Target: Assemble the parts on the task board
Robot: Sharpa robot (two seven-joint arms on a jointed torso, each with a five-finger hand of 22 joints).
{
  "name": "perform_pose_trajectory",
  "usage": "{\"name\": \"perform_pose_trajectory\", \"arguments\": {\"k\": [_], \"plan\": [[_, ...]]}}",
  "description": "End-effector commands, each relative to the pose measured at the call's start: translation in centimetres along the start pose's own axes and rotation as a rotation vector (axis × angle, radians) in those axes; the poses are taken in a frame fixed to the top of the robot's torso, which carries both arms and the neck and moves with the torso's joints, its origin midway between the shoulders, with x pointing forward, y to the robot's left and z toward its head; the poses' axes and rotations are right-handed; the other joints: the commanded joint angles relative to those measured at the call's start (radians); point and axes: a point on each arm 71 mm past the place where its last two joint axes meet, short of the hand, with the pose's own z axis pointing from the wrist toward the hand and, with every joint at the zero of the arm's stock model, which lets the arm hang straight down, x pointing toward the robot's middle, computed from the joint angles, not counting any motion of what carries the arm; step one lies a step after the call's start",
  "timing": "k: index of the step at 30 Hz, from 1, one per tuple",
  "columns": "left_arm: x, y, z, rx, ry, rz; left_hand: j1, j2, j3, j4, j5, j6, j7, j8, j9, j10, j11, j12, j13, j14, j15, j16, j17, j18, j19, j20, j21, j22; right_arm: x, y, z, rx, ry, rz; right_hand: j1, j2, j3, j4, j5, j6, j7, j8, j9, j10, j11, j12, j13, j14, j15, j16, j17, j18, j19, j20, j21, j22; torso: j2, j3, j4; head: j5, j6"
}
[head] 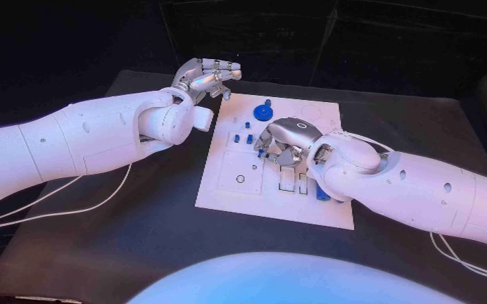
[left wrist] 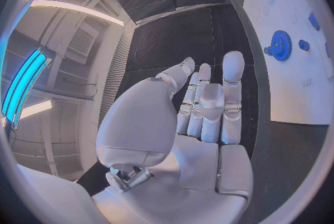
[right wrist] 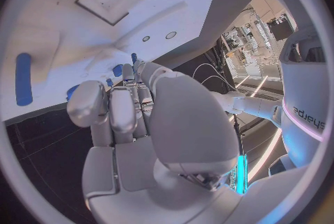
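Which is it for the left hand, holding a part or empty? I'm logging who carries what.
Empty. The left hand shows a bare palm and bare fingers, off beside the task board.

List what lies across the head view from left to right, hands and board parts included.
left hand → blue gear → right hand → long blue piece near the task board's right edge.
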Motion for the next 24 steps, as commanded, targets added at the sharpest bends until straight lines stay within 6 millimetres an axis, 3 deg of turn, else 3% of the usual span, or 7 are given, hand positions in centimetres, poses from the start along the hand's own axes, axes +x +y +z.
{"name": "perform_pose_trajectory", "arguments": {"k": [1,7,24], "plan": [[0.2,-0.2,0.1,0.011,0.013,-0.011,-0.001,0.004,-0.006,0.001,0.001,-0.007,-0.003,0.004,-0.001,-0.009,0.001,0.006,0.002,-0.001,0.009,0.002,-0.001,0.014,-0.002,0.005,-0.002,-0.001,0.4,0.2,-0.1,-0.006,0.03,-0.018,-0.01,-0.001,0.001,-0.006,0.003,0.005,0.004,-0.002,0.001,0.006,0.003,-0.005,0.001,0.03,-0.006,0.004,0.001,-0.011,0.002,-0.005,0.002,-0.001,0.001,-0.0004,-0.0005,0.006,-0.002],[0.2,-0.1,0.1,0.009,0.013,-0.01,-0.003,0.005,-0.008,0.003,0.002,-0.008,-0.003,0.005,-0.002,-0.011,0.001,0.007,0.002,-0.002,0.009,0.002,-0.002,0.014,-0.003,0.006,-0.005,-0.003,0.7,0.4,-0.1,-0.012,0.038,-0.013,-0.011,-0.001,0.001,-0.006,0.003,0.005,0.004,-0.002,0.001,0.006,0.003,-0.005,0.001,0.03,-0.006,0.004,0.001,-0.011,0.002,-0.005,0.001,-0.001,0.0,-0.0001,0.0004,0.014,-0.007],[0.1,-0.1,0.2,0.006,0.014,-0.01,-0.003,0.005,-0.008,0.003,0.002,-0.008,-0.003,0.005,-0.002,-0.011,0.001,0.007,0.002,-0.002,0.009,0.002,-0.002,0.014,-0.003,0.006,-0.005,-0.003,1.4,1.1,0.1,-0.027,0.046,-0.001,-0.012,-0.001,0.002,-0.007,0.003,0.005,0.004,-0.003,0.001,0.006,0.004,-0.005,0.001,0.03,-0.006,0.004,0.001,-0.011,0.002,-0.005,0.002,-0.001,0.0,-0.0009,-0.0003,0.019,-0.012]]}}
